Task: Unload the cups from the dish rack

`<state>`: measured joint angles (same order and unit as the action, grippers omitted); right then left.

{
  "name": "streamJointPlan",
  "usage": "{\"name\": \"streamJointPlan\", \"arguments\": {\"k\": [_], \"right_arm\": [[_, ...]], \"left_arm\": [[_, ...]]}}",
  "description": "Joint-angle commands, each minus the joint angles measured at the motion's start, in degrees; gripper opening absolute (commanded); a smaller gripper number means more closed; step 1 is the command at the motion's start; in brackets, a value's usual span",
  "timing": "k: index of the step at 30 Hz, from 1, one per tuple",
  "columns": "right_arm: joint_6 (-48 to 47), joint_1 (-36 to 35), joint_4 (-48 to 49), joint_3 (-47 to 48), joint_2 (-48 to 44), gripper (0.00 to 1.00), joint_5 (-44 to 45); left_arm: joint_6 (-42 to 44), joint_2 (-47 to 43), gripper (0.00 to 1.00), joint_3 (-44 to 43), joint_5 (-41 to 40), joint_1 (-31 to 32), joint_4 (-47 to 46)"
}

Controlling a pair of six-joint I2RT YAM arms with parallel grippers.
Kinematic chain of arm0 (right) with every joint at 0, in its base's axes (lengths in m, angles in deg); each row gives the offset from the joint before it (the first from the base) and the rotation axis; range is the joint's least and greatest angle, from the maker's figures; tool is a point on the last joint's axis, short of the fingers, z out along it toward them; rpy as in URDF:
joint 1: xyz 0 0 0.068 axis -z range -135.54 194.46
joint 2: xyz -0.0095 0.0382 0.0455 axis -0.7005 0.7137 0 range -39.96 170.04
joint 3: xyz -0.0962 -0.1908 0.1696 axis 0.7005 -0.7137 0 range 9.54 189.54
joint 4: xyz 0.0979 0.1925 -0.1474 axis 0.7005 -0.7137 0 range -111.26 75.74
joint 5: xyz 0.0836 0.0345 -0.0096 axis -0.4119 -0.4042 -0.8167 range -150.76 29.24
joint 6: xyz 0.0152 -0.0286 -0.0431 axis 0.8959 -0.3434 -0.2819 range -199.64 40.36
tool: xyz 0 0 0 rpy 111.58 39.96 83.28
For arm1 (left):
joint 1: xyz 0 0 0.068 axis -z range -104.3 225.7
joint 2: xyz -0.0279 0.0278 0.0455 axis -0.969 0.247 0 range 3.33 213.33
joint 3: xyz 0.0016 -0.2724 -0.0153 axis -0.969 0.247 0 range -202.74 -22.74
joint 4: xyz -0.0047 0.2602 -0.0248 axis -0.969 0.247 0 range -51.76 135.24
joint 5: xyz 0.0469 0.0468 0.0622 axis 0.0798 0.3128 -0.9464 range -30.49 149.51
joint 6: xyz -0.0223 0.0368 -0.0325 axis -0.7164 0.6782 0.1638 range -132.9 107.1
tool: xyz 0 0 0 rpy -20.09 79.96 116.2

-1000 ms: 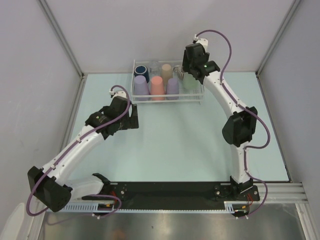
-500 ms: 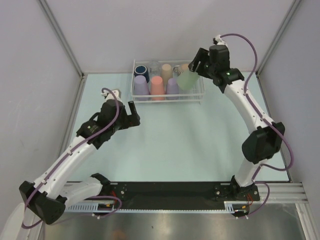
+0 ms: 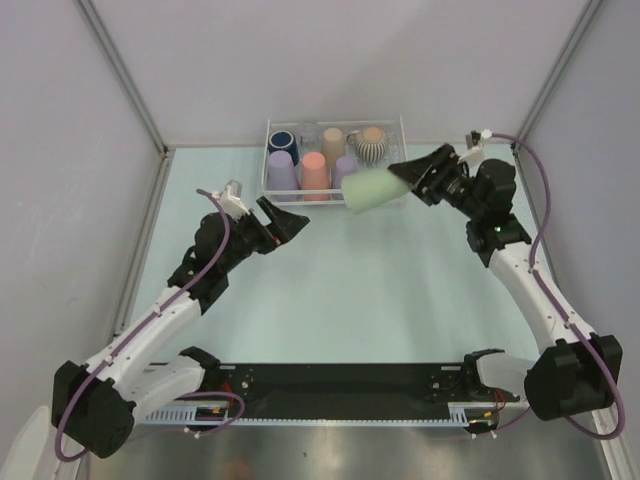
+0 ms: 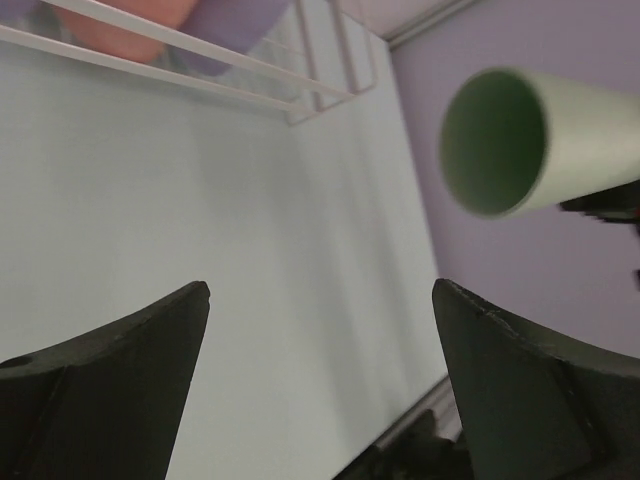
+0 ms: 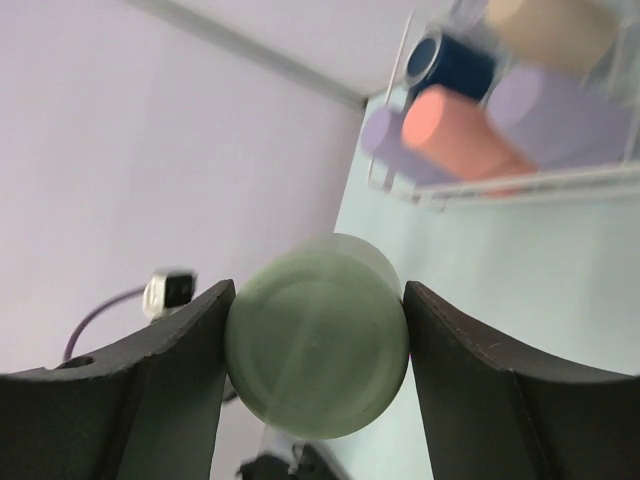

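My right gripper (image 3: pixel 420 178) is shut on the pale green cup (image 3: pixel 374 188), held on its side in the air just in front of the dish rack (image 3: pixel 266 188). In the right wrist view the cup's base (image 5: pixel 318 350) fills the gap between both fingers. My left gripper (image 3: pixel 287 218) is open and empty, left of the cup. The cup's open mouth (image 4: pixel 497 140) faces it. In the rack stand a navy mug (image 3: pixel 281 141), two lavender cups (image 3: pixel 281 170) (image 3: pixel 345 168), a salmon cup (image 3: pixel 315 170), a tan cup (image 3: pixel 333 140), a ribbed beige mug (image 3: pixel 372 146) and a clear cup (image 3: pixel 308 132).
The rack stands at the back of the pale green table (image 3: pixel 340 290), close to the rear wall. Grey side walls (image 3: pixel 70 150) close in the table left and right. A black base rail (image 3: pixel 340 380) runs along the near edge.
My right arm has lifted the pale green cup out of the rack, come forward and tipped the cup sideways. My left arm has moved toward the middle, its open gripper turned to the cup.
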<state>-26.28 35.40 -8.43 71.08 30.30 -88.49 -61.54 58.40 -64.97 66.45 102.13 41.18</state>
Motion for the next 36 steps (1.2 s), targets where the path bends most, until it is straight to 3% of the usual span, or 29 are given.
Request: {"name": "streamJointPlan", "arguments": {"k": [1,8,16,36], "right_arm": [[5.96,-3.77,7.63,-6.76,-7.04,0.00,-5.15],[3.41,-9.65,1.91,-9.32,-14.35,0.00,-0.93],[4.90,-13.61,4.54,-14.69,-16.47,0.00,3.11],[5.09,-17.22,12.11,-14.08,-9.09,0.00,5.58]], "left_arm": [[-15.22,1.96,1.00,5.85,13.18,-0.68,-27.26],[-20.70,7.60,1.00,5.68,18.20,-0.42,-40.80],[-23.07,4.96,0.99,8.13,17.76,0.37,-45.91],[-23.96,3.64,0.93,8.75,20.31,2.30,-46.45]]}}
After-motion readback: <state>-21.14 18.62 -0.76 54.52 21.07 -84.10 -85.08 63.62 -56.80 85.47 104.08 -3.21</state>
